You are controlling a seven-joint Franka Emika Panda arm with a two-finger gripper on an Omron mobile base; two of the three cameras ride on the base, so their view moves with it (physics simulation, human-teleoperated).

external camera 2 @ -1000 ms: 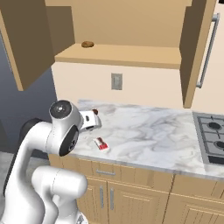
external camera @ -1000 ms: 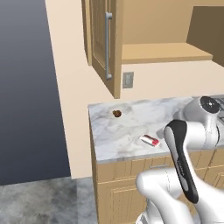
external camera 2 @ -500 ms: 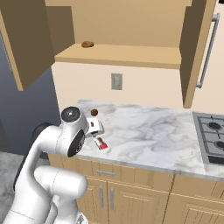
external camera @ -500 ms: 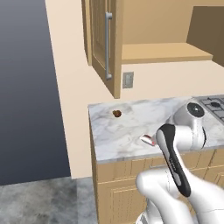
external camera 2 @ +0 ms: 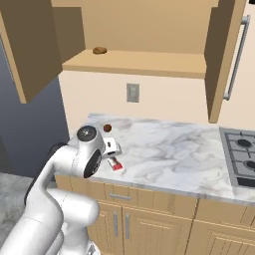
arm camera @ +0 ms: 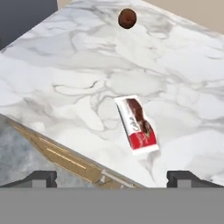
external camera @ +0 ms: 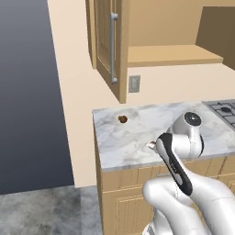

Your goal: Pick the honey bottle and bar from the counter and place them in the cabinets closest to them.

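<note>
The bar (arm camera: pixel 136 124), a flat red-and-white wrapped packet, lies on the marble counter (arm camera: pixel 65 65) close to its front edge. In the right base view the bar (external camera 2: pixel 116 165) sits just below my hand. My gripper (arm camera: pixel 113 178) hangs above it, open, with one dark fingertip (arm camera: pixel 41 178) far to each side of the packet and nothing between them. From the right base camera my gripper (external camera 2: pixel 112 149) points down at the bar. The arm hides most of the bar in the left base view. The honey bottle is out of view.
A small brown lump (external camera 2: pixel 106 128) sits further back on the counter (external camera 2: pixel 169 154). The wall cabinet above stands open, its door (external camera: pixel 110 46) swung out, a small brown thing (external camera 2: pixel 99 50) on its shelf (external camera 2: pixel 149 62). A stove (external camera 2: pixel 241 154) is at the right.
My hand has come down and forward from over the back of the counter to just above the bar. The jaws stayed open. The bar and the brown lump have not moved.
</note>
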